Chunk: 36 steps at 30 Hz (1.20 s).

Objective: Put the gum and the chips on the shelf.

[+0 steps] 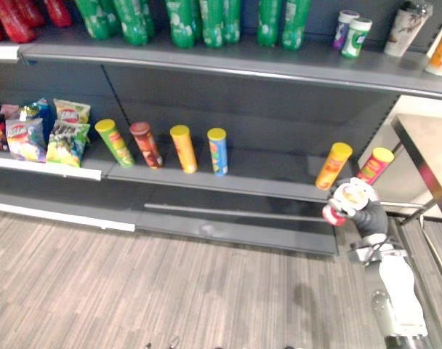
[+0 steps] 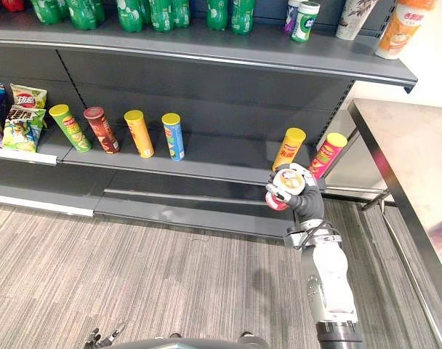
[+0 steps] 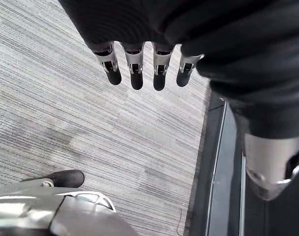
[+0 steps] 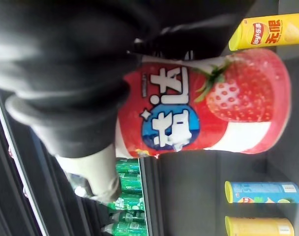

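Right eye view, and the grey shelf (image 2: 228, 156) dominates, with a table (image 2: 410, 160) off to its right and green bottles (image 2: 155, 13) along the top tier. On the lower tier stand four chip cans (image 2: 139, 133) in a row, snack bags (image 2: 21, 116) to their left, and a yellow can (image 2: 290, 149) and a pink can (image 2: 327, 154) at the right end. Just in front of those two, the right hand (image 2: 306, 203) is wrapped round the strawberry gum tub (image 2: 285, 183), up in the air. The left hand (image 3: 134, 69) hangs over the carpet (image 3: 66, 123), fingers straight.
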### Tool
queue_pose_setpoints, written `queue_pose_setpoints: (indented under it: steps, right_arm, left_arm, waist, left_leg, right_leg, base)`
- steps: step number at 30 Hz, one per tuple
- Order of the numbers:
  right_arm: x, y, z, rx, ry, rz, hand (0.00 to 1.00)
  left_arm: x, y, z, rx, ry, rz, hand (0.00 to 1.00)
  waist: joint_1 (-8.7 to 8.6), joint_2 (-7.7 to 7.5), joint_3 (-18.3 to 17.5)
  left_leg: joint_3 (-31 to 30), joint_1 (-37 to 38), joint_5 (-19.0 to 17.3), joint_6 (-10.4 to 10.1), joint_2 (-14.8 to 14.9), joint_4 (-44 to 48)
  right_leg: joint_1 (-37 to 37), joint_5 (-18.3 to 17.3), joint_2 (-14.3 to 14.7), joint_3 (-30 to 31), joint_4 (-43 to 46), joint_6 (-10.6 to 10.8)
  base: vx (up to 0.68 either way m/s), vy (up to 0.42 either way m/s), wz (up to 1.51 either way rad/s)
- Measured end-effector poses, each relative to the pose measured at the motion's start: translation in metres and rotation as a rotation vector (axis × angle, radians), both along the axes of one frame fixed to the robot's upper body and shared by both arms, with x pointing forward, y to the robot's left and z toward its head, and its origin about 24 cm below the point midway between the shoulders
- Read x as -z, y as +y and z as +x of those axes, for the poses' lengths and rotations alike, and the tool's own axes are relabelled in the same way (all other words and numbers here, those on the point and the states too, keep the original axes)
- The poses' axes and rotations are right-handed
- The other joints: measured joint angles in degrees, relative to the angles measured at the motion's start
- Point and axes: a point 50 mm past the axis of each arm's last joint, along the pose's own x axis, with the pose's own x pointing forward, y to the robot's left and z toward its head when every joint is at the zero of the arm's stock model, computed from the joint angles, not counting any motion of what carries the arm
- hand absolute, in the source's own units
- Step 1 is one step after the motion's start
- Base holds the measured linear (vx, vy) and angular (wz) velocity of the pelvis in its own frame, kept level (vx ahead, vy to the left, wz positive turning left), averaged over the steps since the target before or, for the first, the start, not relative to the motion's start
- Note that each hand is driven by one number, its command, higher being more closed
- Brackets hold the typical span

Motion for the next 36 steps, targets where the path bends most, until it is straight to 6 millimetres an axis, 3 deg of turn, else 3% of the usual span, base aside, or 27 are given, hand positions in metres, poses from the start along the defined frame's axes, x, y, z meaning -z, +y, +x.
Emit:
queue_pose_setpoints:
  steps: [8,11,13,16,17,18,19,20,22,23,24,25,26,27,28,29,31,33,36]
  right_arm:
    - [-0.002,-0.012,-0.002,0.079,-0.012,0.011,1.0]
    - [-0.002,-0.012,-0.002,0.079,-0.014,0.01,1.0]
    - [-0.002,-0.011,-0.002,0.072,-0.013,0.005,1.0]
    - [-0.004,-0.013,-0.001,0.065,-0.019,-0.015,1.0]
    - [-0.004,-0.013,-0.001,0.065,-0.019,-0.014,1.0]
    - [-0.004,-0.013,-0.002,0.064,-0.02,-0.01,1.0]
    - [-0.003,-0.011,-0.002,0.062,-0.02,-0.005,1.0]
    - [-0.002,-0.009,-0.002,0.06,-0.024,0.002,1.0]
    - [-0.003,-0.009,-0.002,0.067,-0.033,0.005,1.0]
    - [-0.001,-0.007,-0.001,0.062,-0.026,0.007,1.0]
    - [0.001,-0.006,-0.001,0.058,-0.023,0.007,1.0]
    - [0.005,-0.002,-0.001,0.045,-0.012,0.008,1.0]
    - [0.005,-0.002,-0.001,0.042,-0.009,0.008,1.0]
    - [0.006,-0.001,-0.001,0.037,-0.008,0.007,1.0]
    - [0.004,-0.004,-0.001,0.039,-0.019,-0.005,1.0]
    - [0.003,-0.006,-0.002,0.043,-0.028,-0.013,1.0]
    - [0.008,-0.004,-0.006,0.051,-0.018,0.01,1.0]
    - [0.006,-0.004,-0.006,0.055,-0.028,0.011,1.0]
    - [0.006,-0.004,-0.008,0.057,-0.03,0.012,1.0]
  left_arm:
    - [0.0,0.0,0.001,0.027,0.013,0.011,0.0]
    - [0.0,0.001,0.004,0.026,0.011,0.016,0.0]
    - [0.0,0.0,0.003,0.024,0.014,0.013,0.0]
    - [0.004,-0.007,-0.004,0.001,0.036,-0.011,0.0]
    - [0.005,-0.01,-0.008,-0.01,0.045,-0.018,0.0]
    - [0.006,-0.011,-0.012,-0.031,0.054,-0.021,0.0]
    - [0.006,-0.01,-0.015,-0.044,0.059,-0.016,0.0]
    - [0.006,-0.01,-0.017,-0.037,0.063,-0.015,0.0]
    - [0.006,-0.012,-0.016,-0.032,0.055,-0.018,0.0]
    - [0.006,-0.014,-0.018,-0.024,0.049,-0.016,0.0]
    - [0.006,-0.014,-0.019,-0.027,0.053,-0.014,0.0]
    - [0.007,-0.015,-0.023,-0.029,0.07,-0.015,0.0]
    - [0.008,-0.015,-0.024,-0.029,0.073,-0.016,0.0]
    - [0.008,-0.019,-0.029,-0.032,0.087,-0.024,0.0]
    - [0.01,-0.025,-0.035,-0.032,0.105,-0.038,0.0]
    - [0.01,-0.028,-0.037,-0.027,0.111,-0.045,0.0]
    - [0.006,-0.006,-0.03,0.001,0.098,0.011,0.0]
    - [0.005,-0.003,-0.017,0.015,0.07,0.018,0.0]
    - [0.003,0.001,0.002,0.04,0.024,0.026,0.0]
  waist:
    - [-0.21,0.01,0.01]
    - [-0.42,0.09,0.4]
    - [-0.45,2.04,0.7]
    - [-1.13,2.88,1.26]
    - [-1.16,3.05,1.38]
    - [-1.19,2.88,1.7]
    - [-0.79,1.72,3.08]
    - [-0.84,1.7,3.18]
    - [-0.75,1.99,3.37]
    - [-0.61,1.92,3.43]
    - [-0.52,1.9,3.44]
    - [-0.52,1.93,3.45]
    - [-0.5,1.93,3.45]
    - [-0.35,2.35,3.51]
    - [-0.36,3.66,3.3]
    - [-0.4,4.27,3.08]
    - [-1.64,0.13,2.73]
    - [-1.97,-0.78,3.15]
    - [-1.96,-0.74,3.12]
  left_leg:
    - [-0.02,0.15,-0.77,-0.55,0.37,0.7]
    - [-0.02,-4.6,-6.82,-0.67,2.33,11.9]
    - [0.23,-8.92,-11.61,-0.58,6.94,25.27]
    - [-1.81,-17.4,-8.33,-0.11,12.33,44.01]
    - [-2.59,-18.01,-7.15,-0.31,12.69,45.77]
    - [-3.09,-18.92,-4.75,-0.47,13.35,48.5]
    - [-3.32,-19.74,-3.67,-1.16,13.35,50.23]
    - [-4.61,-19.45,-6.28,-2.33,12.28,46.08]
    - [-6.34,-19.47,-7.02,-3.06,11.76,40.79]
    - [-9.29,-19.47,-6.13,-4.11,11.16,31.73]
    - [-10.4,-19.45,-5.27,-4.89,10.99,28.64]
    - [-12.83,-19.19,-2.22,-6.29,10.53,22.31]
    - [-13.06,-18.89,-1.46,-6.23,10.5,21.39]
    - [-14.1,-17.54,1.75,-6.26,10.25,18.48]
    - [-14.01,-16.15,4.2,-6.25,10.27,18.13]
    - [-13.72,-15.69,2.68,-6.73,10.26,18.3]
    - [-10.39,-15.53,-1.24,-4.89,6.26,20.69]
    - [-9.26,-15.62,-2.33,-3.69,4.95,21.6]
    - [-8.99,-15.15,-3.7,-2.41,3.92,22.11]
  right_leg:
    - [-1.41,-2.11,-0.62,-1.57,4.43,-1.26]
    - [-4.07,-6.65,-1.7,-1.78,11.07,-1.47]
    - [-4.8,-10.13,-0.64,-1.2,13.89,-2.63]
    - [-6.36,-12.41,0.58,0.55,16.98,-3.58]
    - [-6.2,-12.57,0.79,1.21,17.0,-3.78]
    - [-5.6,-12.7,0.95,2.48,16.8,-4.17]
    - [-4.24,-12.87,0.47,3.63,16.24,-4.43]
    - [-3.64,-13.03,0.14,4.95,15.89,-4.65]
    - [-2.83,-13.04,0.14,6.15,15.07,-4.67]
    - [-1.83,-13.11,0.03,8.05,14.24,-4.56]
    - [-1.6,-13.35,0.0,8.78,14.23,-4.38]
    - [-1.06,-14.21,-0.18,10.47,14.68,-3.53]
    - [-1.07,-14.49,-0.2,10.84,14.82,-3.12]
    - [-0.68,-15.78,-0.26,13.0,15.82,-1.98]
    - [-0.11,-17.1,0.12,14.95,16.85,-0.58]
    - [-0.11,-17.77,0.23,15.73,17.63,0.39]
    - [0.09,-17.37,-5.15,16.2,16.95,2.42]
    - [0.55,-15.18,-6.83,15.95,15.67,3.66]
    - [0.65,-10.36,-8.05,14.45,15.48,3.61]
  base:
    - [0.0,-0.004,0.0]
    - [-0.01,-0.085,-0.05]
    - [0.01,-0.087,-0.09]
    - [0.01,-0.105,-0.25]
    - [0.09,-0.102,-0.49]
    - [0.13,-0.072,-0.51]
    - [0.15,-0.093,-0.6]
    - [0.13,-0.072,-0.53]
    - [0.14,-0.006,-0.49]
    - [0.17,0.05,-0.58]
    - [0.26,0.145,-0.78]
    - [0.18,0.126,-0.53]
    - [0.3,0.274,-0.77]
    - [0.28,0.329,-0.84]
    - [0.34,0.416,-0.95]
    - [0.24,0.299,-0.66]
    - [0.26,0.278,-0.33]
    - [0.26,0.285,-0.18]
    - [0.19,0.219,-0.02]
